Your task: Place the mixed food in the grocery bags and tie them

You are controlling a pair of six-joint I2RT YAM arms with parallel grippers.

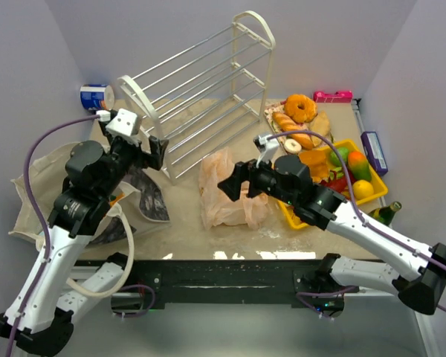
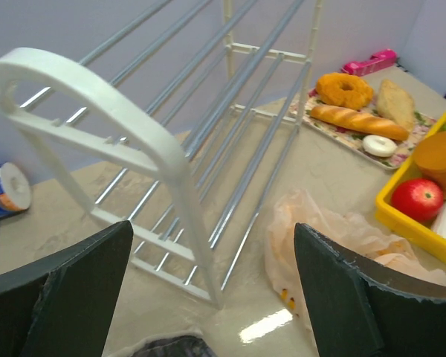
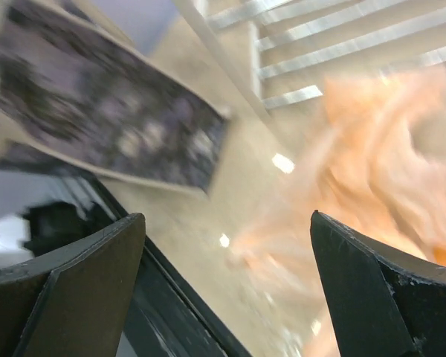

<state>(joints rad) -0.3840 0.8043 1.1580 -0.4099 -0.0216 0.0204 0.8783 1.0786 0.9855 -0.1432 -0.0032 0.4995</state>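
We have both arms raised over the worktop, and neither carries anything. The right tool hangs over the middle of the peach-pink plastic bag. Its jaws are spread wide, and the right wrist view, though blurred, shows only crumpled film and bare worktop between them. We judge that it stands there to take hold of the film or a handle, since the bag lies slumped with no mouth held up for loading.

The left tool is also fully spread and empty. It is held high on the left and points toward the white wire rack standing upright at the far middle. Below that arm sits the beige cloth tote, its dark printed side turned toward the bag. The height looks chosen to keep the arm off the tote.

Most of the toy fruit sits in the yellow tray at the right, beside the right arm. There we see a green piece, a yellow one and a red apple. Bread and a donut lie on their own tray just beyond. We cannot tell whether the plastic bag holds any food. Neither bag looks tied, so we judge that much of the task remains.
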